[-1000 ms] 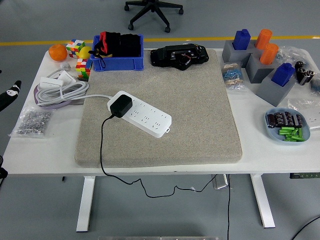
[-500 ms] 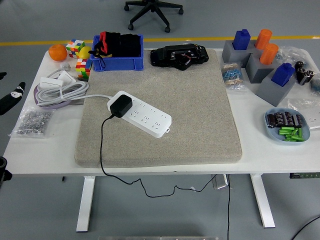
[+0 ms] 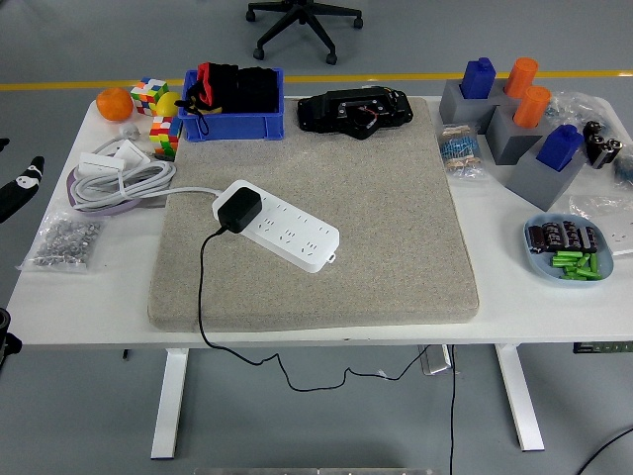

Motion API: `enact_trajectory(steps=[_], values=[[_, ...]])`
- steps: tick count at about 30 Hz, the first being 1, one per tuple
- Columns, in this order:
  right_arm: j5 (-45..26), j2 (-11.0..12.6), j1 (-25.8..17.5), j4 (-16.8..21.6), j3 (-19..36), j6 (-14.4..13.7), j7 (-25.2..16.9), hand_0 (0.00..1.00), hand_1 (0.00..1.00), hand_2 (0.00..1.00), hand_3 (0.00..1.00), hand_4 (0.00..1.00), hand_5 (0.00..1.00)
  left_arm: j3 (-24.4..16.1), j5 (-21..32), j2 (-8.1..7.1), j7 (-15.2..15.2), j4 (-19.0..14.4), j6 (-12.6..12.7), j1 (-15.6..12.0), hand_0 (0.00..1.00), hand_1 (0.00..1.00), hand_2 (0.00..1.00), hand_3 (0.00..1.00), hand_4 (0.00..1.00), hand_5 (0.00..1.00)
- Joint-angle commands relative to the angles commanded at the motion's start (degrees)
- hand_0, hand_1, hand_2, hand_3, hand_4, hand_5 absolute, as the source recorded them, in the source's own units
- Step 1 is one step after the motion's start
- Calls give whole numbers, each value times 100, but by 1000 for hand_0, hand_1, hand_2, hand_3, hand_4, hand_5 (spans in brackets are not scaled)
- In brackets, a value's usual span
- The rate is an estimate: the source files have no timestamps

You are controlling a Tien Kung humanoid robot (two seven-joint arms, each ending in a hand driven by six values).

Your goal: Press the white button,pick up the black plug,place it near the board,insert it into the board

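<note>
Your black plug (image 3: 238, 210) is seated in the left end of the white board (image 3: 282, 226), which lies slantwise on the grey mat (image 3: 376, 218) in the middle of the desk (image 3: 495, 307). Its black cord (image 3: 204, 287) runs toward the near edge and drops off the desk. As things lie, the plug sits in a socket, so either the insertion is complete or no step has begun; the view alone does not settle which.

You cannot confirm the white button: no button is distinguishable on the board at this size, and nothing shows whether it has been pressed.

Your left robot hand (image 3: 20, 185) shows only as a black sliver at the far left edge, beside the desk and well apart from the board. Whether it is closed or spread cannot be told. It touches nothing. Your right robot hand is out of view.

Nothing is near the plug or board. The coiled white cable (image 3: 119, 176) lies to the left of the mat, the blue bin (image 3: 232, 124) beyond it.

Judgement: treat every step as unverified. If the work is still ahead, you have the button press, the pull, the set-down and the re-insertion all outstanding.
</note>
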State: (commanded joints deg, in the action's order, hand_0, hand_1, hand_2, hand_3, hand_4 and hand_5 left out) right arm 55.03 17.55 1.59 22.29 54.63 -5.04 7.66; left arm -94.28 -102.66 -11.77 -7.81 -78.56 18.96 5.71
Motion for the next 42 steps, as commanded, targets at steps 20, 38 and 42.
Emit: enact_trajectory(steps=[20,38,42], values=[[133,-45,19,-27,529,6,-1,580,534,551,508,643,389,-142,-17,60,-5,-58,-15,12,815,844,789,740,768,393],[148,-113,4,-50,634,8,0,582,536,551,506,643,389,-181,-33,96,-7,-129,-30,-40,813,841,787,738,761,382],[145,-118,-3,-50,622,8,1,582,535,551,508,643,388,-182,-31,99,-7,-143,-30,-54,814,840,786,737,759,382]])
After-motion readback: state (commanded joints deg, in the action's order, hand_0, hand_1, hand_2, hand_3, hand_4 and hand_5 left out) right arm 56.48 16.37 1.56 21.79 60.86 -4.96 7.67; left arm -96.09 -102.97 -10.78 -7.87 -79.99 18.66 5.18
